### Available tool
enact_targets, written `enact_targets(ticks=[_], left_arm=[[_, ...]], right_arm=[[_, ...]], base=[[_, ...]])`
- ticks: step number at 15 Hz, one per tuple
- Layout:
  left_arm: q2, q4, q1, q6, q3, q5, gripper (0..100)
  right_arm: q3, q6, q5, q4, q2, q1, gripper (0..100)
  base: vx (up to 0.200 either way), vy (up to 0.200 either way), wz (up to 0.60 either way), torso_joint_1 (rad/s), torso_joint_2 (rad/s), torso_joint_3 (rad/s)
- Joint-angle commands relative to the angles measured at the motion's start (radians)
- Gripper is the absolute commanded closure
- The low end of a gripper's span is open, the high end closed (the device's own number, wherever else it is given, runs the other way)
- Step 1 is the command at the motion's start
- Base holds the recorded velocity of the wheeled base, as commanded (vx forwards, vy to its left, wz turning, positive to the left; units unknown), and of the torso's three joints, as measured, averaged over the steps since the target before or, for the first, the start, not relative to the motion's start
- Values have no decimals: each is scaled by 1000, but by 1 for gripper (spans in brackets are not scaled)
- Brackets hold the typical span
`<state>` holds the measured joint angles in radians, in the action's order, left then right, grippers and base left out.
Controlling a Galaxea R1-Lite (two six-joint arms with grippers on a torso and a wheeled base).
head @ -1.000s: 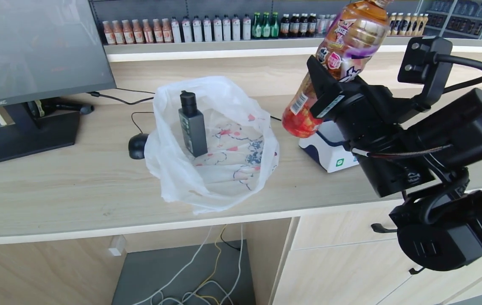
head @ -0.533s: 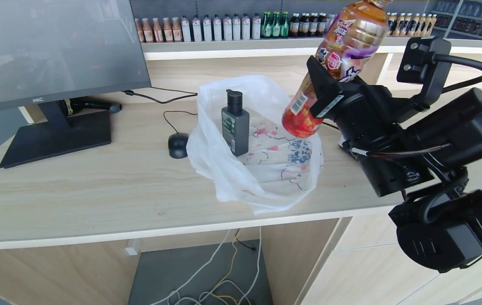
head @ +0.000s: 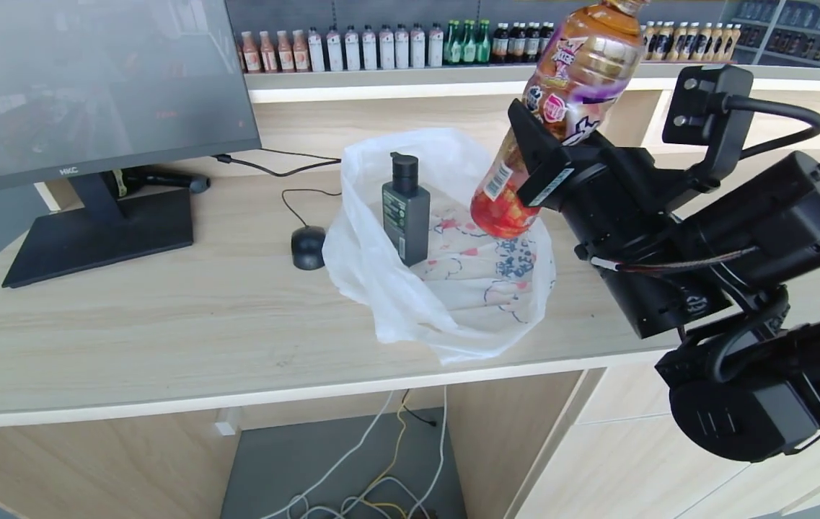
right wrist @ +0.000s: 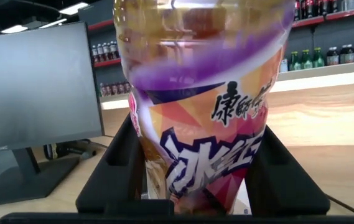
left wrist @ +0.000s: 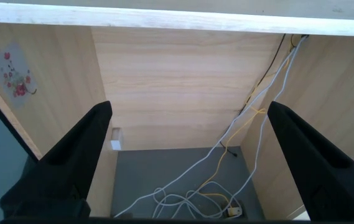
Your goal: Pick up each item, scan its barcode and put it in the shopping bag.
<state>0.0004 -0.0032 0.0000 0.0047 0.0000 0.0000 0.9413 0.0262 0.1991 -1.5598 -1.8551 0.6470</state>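
Nearest, below the counter's edge, the left gripper (left wrist: 189,162) hangs with its two black fingers wide apart and nothing between them, facing the wooden recess where white and yellow cables (left wrist: 226,155) trail down; it is well away from the work.

Above the pale wood-grain counter (head: 164,317), the right gripper (head: 554,155) is the one that matters; its black fingers are clamped on the lower half of the clear plastic tea bottle with the orange and purple label (head: 568,86), and the right wrist view shows a finger pressed against each side of that bottle (right wrist: 201,93).

The bottle's long axis is tilted; its cap points up and away to the robot's right, and its reddish base points down and to the left, towards the thin white plastic shopping bag (head: 381,303). The base appears over the right-hand part of the bag's open mouth, raised above it and not touching; how high it hangs is hard to judge.

Inside the bag, on its left side, a dark rectangular pump bottle (head: 406,213) stands upright, apart from the tea bottle's base. So the coming move likely calls for a lowering down and slightly leftward, base first, into the free right side of the bag, keeping off the pump bottle.

Farther left lie a black computer mouse (head: 307,247) and a dark flat monitor (head: 85,79); beyond, a shelf of drink bottles (head: 381,47).
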Motion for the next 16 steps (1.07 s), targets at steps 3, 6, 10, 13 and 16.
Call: enact_targets(ticks=[3,6,10,13,16], left_arm=[[0,0,0,0,0,0,0],[0,0,0,0,0,0,0],[0,0,0,0,0,0,0],[0,0,0,0,0,0,0],[0,0,0,0,0,0,0]], right_arm=[[53,1,-4,121,-21,2,100],[106,6,-6,207,-19,16,100],[154,5,-18,322,-33,2,100],[175,5,-23,323,-76,-33,100],[232,31,-63,330,-144,-50,100]], base=[[0,0,0,0,0,0],[0,0,0,0,0,0],[0,0,0,0,0,0],[0,0,0,0,0,0],[0,0,0,0,0,0]])
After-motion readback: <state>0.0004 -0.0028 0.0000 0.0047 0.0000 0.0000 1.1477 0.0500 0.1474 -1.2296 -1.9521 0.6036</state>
